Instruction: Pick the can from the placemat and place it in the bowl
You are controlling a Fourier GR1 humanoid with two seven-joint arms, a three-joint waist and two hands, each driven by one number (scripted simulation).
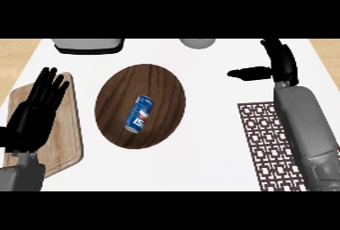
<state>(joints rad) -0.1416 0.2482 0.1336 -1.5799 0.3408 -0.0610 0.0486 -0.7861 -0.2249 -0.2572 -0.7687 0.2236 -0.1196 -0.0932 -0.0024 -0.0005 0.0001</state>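
A: So, what is at the left?
B: The left hand [33,117], over a wood board [66,148]. It is open, fingers straight up, holding nothing. It is just resting.
A: And in the middle?
B: A brown bowl [116,96] on the white tabletop [212,112]. The can [140,114] lies inside it, on its side.
A: Which way does it point?
B: Its long way runs from far to near, with the far end leaning a bit to the right.
A: How would it feel to pick up?
B: I think light, hard and smooth. It is round, so it could roll. Best to hold it across its middle, on the two round sides.
A: And at the right?
B: The placemat [262,134], under the right arm. The right hand [284,67] is past its far end, open wide, thumb out, holding nothing. To me the job looks done.
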